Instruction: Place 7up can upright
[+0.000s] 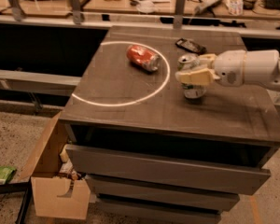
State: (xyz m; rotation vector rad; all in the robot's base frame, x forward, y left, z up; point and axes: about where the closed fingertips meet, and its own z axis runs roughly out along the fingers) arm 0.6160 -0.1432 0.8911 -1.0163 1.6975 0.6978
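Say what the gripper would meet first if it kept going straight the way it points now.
The 7up can, held upright between its fingers. The gripper points toward the picture's left across the cabinet top. Beyond the can that line looks free, and the red can seems to lie farther back.

Your arm (252, 69) extends in from the right edge, forearm roughly level. Your gripper (192, 76) points left at its end, right of centre, fingers closed around the 7up can (187, 59).
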